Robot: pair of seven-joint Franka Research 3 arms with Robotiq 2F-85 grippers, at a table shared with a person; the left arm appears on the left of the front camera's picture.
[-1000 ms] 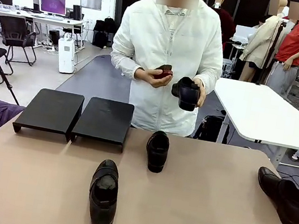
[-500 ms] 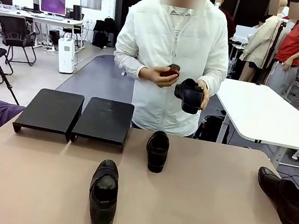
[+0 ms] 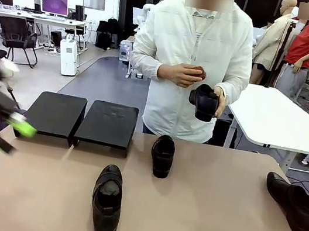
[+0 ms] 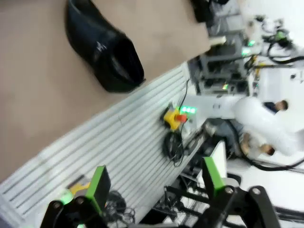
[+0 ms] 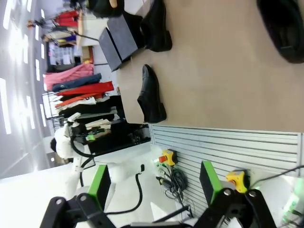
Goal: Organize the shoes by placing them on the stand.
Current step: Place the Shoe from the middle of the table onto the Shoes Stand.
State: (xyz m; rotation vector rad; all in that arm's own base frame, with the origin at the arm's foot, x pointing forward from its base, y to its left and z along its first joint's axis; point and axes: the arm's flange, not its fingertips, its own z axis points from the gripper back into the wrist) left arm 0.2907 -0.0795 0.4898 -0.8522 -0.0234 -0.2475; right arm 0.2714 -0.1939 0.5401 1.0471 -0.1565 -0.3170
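Three black shoes lie on the tan table: one near the front edge (image 3: 108, 199), one in the middle (image 3: 162, 155) and one at the right (image 3: 294, 204). Across the table, the person holds a fourth shoe (image 3: 206, 103) in one hand and a small reddish object (image 3: 194, 72) in the other. Two black stands sit bare at the back left. My left gripper (image 3: 13, 136), blurred, is open low at the left edge, clear of any shoe. In the left wrist view the left gripper (image 4: 156, 183) is open off the table's edge, a shoe (image 4: 102, 47) far ahead. My right gripper (image 5: 154, 184) is open past the table's edge, with a shoe (image 5: 152, 95) and the stands (image 5: 118, 40) far off.
A grey slatted panel (image 4: 118, 142) runs along the table's near edge, with a yellow stop button (image 4: 173, 116) on it. A white table (image 3: 278, 118) stands behind at the right. Bare tabletop lies between the shoes.
My left arm has swung into the front view from the left. The person has shifted to the right, still holding the shoe. The shoes on the table have not moved.
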